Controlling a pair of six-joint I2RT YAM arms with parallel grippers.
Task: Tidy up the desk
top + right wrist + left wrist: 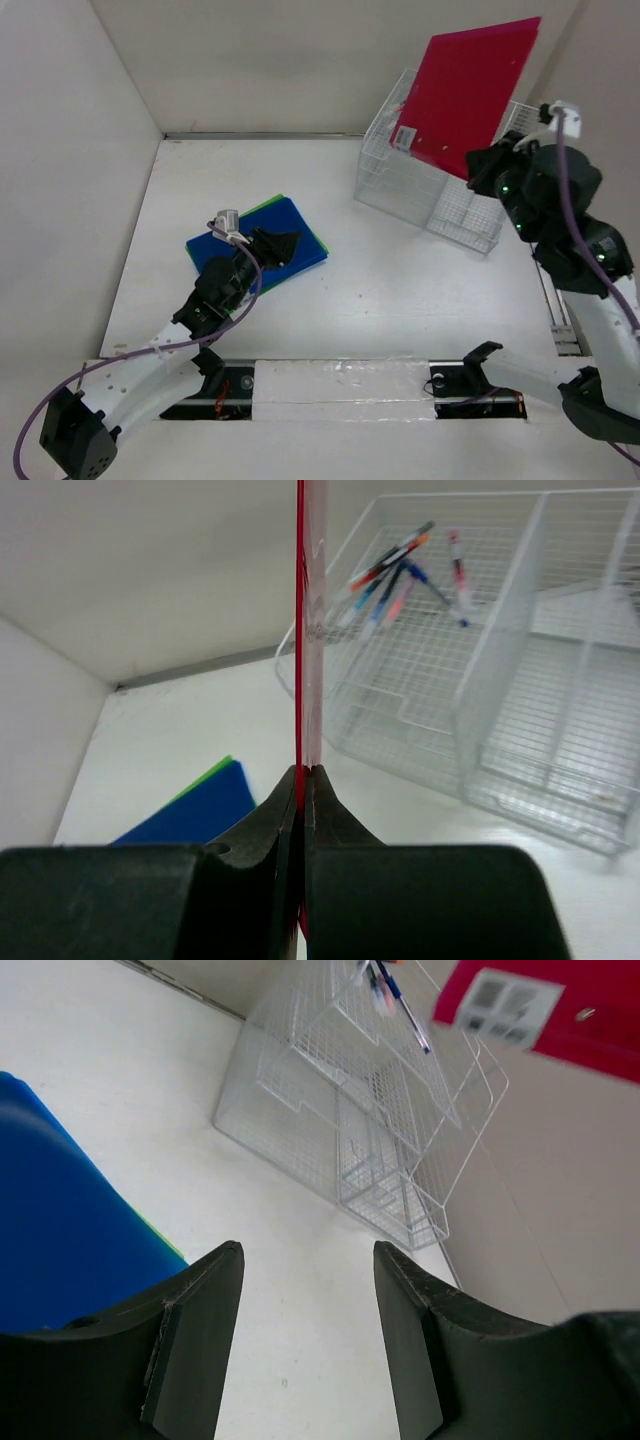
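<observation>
My right gripper [480, 165] is shut on a red folder [466, 88] and holds it up in the air over the white wire-mesh organizer rack [430, 195] at the back right. In the right wrist view the folder [300, 620] shows edge-on between the fingers [285, 810], with the rack [480, 670] behind it. A blue folder [255, 245] lies on a green one on the white desk [400, 300]. My left gripper [290, 243] is open and empty at the blue folder's right edge, which shows in the left wrist view [60, 1230].
Several pens [400, 565] stand in the rack's upper compartment. Upright white panels [70, 180] close the desk at the left, back and right. A metal rail [340, 380] runs along the back edge.
</observation>
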